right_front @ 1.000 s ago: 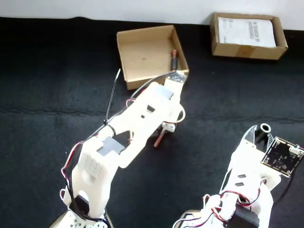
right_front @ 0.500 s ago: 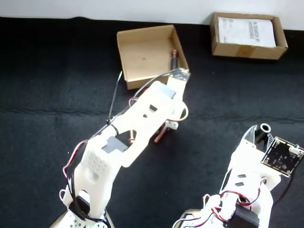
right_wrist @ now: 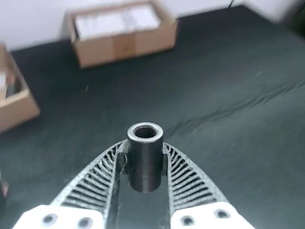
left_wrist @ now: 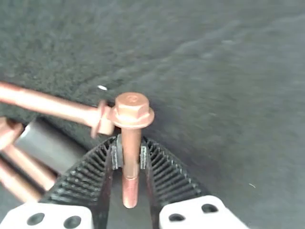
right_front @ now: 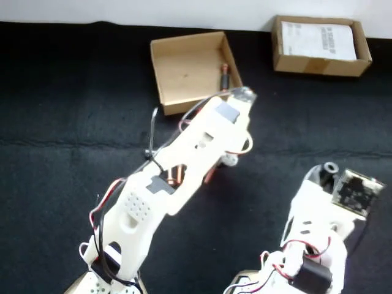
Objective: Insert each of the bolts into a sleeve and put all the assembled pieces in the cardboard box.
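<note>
Right now your left gripper (left_wrist: 128, 147) is clenched on the shank of a copper bolt (left_wrist: 130, 114), whose head sticks out past the fingertips. Spare bolts (left_wrist: 50, 106) and a loose sleeve (left_wrist: 50, 148) lie just beside it on the black table (left_wrist: 228, 71). Your right gripper (right_wrist: 144, 145) is grasping a dark sleeve (right_wrist: 144, 162) with its open end pointing away from the fingers, at the lower right of the overhead frame. The cardboard box (right_front: 184, 70) sits at upper centre there, with one assembled piece (right_front: 224, 75) lying against its right wall.
</note>
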Controlling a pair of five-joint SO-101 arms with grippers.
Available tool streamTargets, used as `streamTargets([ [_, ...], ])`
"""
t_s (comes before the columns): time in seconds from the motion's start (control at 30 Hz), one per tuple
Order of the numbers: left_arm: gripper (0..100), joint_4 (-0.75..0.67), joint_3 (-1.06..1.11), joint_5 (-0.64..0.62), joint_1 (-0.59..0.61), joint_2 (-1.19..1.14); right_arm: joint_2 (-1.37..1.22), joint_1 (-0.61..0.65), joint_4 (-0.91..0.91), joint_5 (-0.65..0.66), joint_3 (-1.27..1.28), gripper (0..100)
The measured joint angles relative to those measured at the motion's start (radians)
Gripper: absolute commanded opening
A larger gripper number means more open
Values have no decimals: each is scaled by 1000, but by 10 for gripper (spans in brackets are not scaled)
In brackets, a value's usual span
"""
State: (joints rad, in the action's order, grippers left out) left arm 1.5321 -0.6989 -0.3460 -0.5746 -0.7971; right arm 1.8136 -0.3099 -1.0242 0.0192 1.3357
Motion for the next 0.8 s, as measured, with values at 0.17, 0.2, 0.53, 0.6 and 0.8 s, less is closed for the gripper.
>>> streamTargets([
  [0.17,8,133,-192,0,-31,0,0,107,0,0,69,6],
  [0.2,8,153,-226,0,-34,0,0,130,0,0,81,6],
  [0.53,8,196,-480,-49,-40,0,0,313,49,0,176,6],
  [0.6,8,196,-529,-98,-40,0,0,331,106,0,209,6],
  [0.8,8,198,-667,-198,-40,0,0,361,327,0,302,6],
])
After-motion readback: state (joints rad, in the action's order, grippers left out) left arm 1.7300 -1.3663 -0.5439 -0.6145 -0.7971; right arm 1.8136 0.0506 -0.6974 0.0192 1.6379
